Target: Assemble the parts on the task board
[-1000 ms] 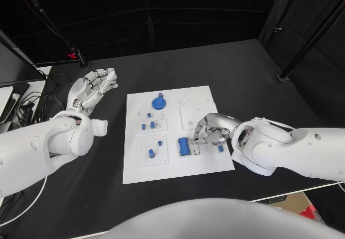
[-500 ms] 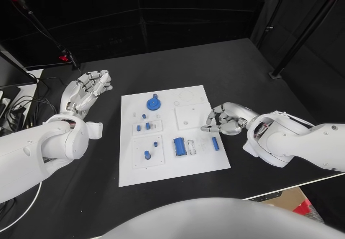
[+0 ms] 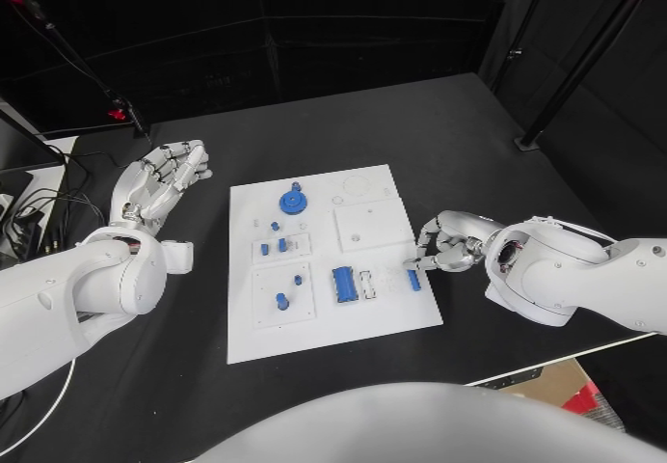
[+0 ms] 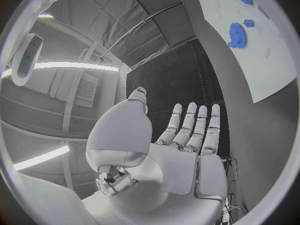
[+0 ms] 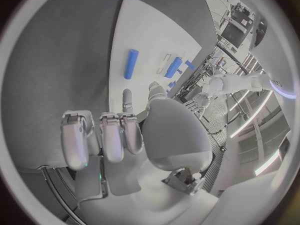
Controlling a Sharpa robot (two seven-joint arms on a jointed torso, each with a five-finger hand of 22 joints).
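right hand (image 3: 447,241) fingers curled in on nothing, just off the task board's (image 3: 327,323) right edge; left hand (image 3: 157,180) flat and spread, empty, well off to the left.
slim blue bar (image 3: 413,279) lies loose by that edge, just beside my curled fingers; wider blue block (image 3: 343,284) further in, blue gear (image 3: 293,202) up top. risk i see: a sideways reach could knock the bar off the board.

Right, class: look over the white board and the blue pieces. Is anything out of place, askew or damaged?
One thing stands out: a slim blue bar lies loose on the task board near its right edge, just below the right hand, not in any recess. The other blue parts sit in their plates. No damage shows.
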